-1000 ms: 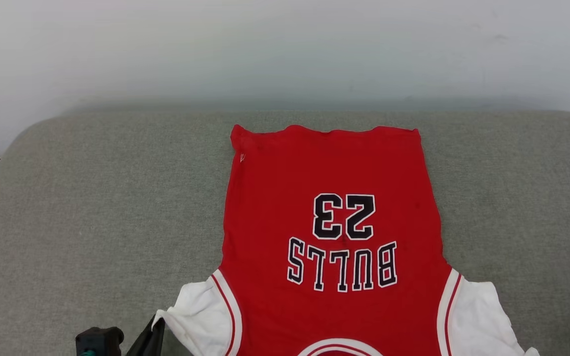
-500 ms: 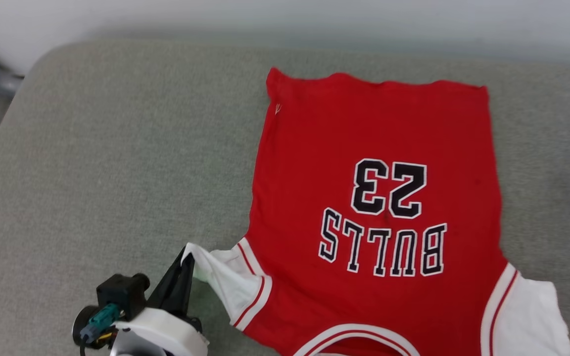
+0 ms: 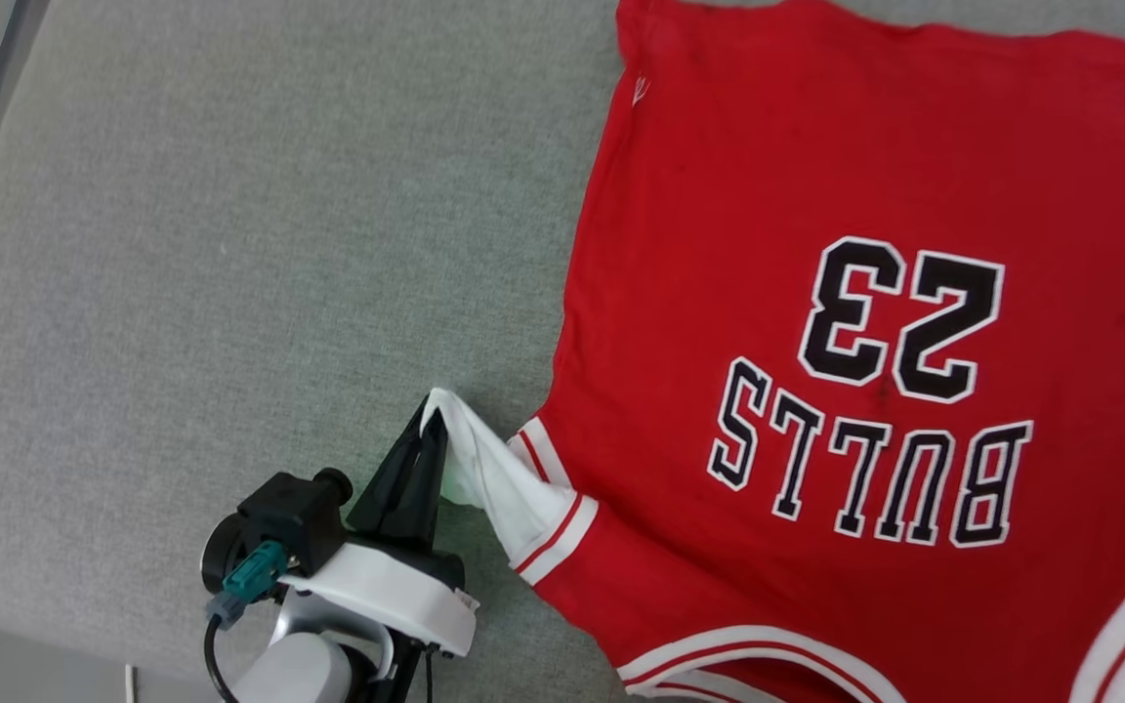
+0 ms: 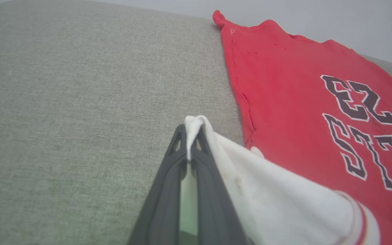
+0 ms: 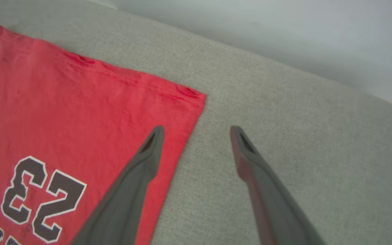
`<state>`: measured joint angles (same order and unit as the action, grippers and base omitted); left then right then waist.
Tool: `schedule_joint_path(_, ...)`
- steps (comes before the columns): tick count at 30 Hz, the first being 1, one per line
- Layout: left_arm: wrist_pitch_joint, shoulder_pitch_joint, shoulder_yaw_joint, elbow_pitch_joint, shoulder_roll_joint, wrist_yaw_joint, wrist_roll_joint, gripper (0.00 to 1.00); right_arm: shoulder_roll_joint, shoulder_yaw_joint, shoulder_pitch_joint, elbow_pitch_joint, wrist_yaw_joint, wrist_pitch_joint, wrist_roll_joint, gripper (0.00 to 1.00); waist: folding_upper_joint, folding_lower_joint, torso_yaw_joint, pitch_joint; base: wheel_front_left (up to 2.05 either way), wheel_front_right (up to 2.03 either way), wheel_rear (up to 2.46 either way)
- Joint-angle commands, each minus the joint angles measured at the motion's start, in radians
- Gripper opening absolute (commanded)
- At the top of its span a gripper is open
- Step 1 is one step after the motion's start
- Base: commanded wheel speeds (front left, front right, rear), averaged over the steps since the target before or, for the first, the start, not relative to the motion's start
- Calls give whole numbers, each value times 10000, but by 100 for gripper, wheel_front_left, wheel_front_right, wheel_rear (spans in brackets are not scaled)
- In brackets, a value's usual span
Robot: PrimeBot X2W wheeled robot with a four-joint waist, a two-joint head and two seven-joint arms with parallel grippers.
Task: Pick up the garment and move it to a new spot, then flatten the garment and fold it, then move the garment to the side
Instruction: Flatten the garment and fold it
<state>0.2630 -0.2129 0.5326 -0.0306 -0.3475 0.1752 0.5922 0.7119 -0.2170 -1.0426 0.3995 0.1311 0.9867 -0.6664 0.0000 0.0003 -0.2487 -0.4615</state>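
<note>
Grey cushion (image 3: 182,244) lay under the garment (image 3: 816,176), spread print-up | left gripper (image 3: 432,418) clamped the white sleeve (image 3: 499,483), its tip still raised | right gripper (image 5: 196,131) gaped over hem corner | sleeve fold looked underway.

The head view looks steeply down, the garment (image 3: 816,244) at frame right. Both wrist views skim low and close over the grey cushion (image 4: 63,102), sharing the numerals (image 5: 43,195) with it.

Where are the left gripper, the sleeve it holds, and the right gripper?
left gripper (image 4: 191,132): left wrist view, between its shut fingertips.
sleeve (image 3: 496,478): head view, middle of the white cloth.
right gripper (image 5: 197,129): right wrist view, between its open fingertips.
</note>
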Motion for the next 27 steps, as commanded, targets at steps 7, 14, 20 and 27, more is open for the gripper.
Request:
schedule_joint_path(7,25,-511,-194,31,705,-392,-517,0,-203,-236,-980,840,-8,780,863,100,0,-3,-813,-1503,0,0,0)
schedule_joint_path(14,22,-644,-403,-159,1106,-724,-827,0,-336,-569,-68,1715,-6,705,1107,100,0,-3,-995,-1750,0,0,0)
schedule_joint_path(20,22,-562,-585,-189,1269,-885,-1001,0,-210,-702,276,2027,-6,643,1049,100,0,-3,-1039,-1742,0,0,0)
schedule_joint_path(27,22,-422,-828,-319,1444,-1100,-1126,0,-93,-789,-133,1867,-9,200,1048,0,0,-3,-965,-1552,0,0,0)
